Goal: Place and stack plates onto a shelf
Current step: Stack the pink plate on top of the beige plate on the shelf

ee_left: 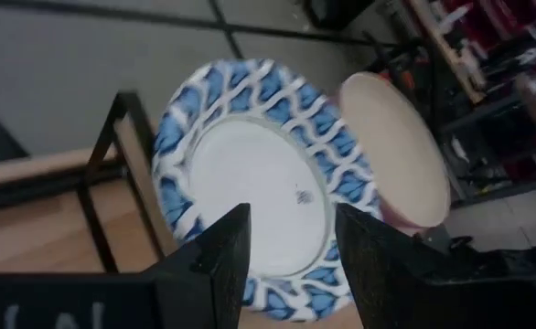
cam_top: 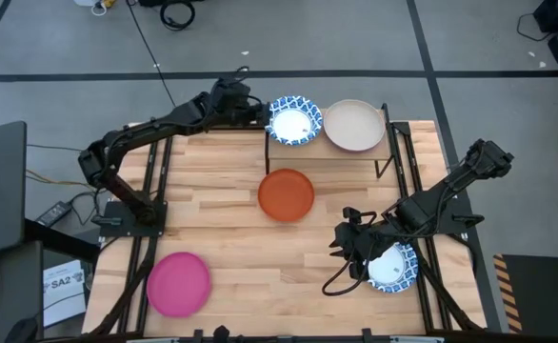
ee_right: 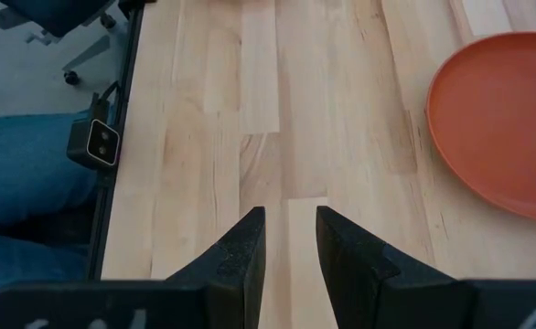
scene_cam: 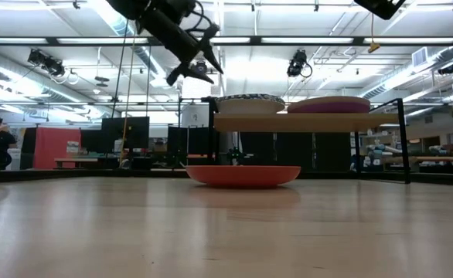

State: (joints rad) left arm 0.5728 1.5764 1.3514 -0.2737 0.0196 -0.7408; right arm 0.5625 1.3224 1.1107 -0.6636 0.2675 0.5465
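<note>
A blue-patterned white plate (cam_top: 293, 121) and a beige plate (cam_top: 355, 125) rest on the small shelf (scene_cam: 288, 122) at the table's far edge. In the low view the beige plate (scene_cam: 331, 104) seems to lie on a purplish one. My left gripper (cam_top: 260, 112) is open and empty, just left of and above the patterned plate (ee_left: 250, 174). It also shows in the low view (scene_cam: 189, 69). An orange plate (cam_top: 286, 194) lies on the table in front of the shelf. My right gripper (cam_top: 344, 246) is open and empty over bare table (ee_right: 291, 215), beside a second blue-patterned plate (cam_top: 395, 268).
A pink plate (cam_top: 178, 283) lies at the table's near left. The shelf's black legs (cam_top: 267, 152) stand behind the orange plate. The second patterned plate lies partly under my right arm. Bare wood lies between the pink and orange plates.
</note>
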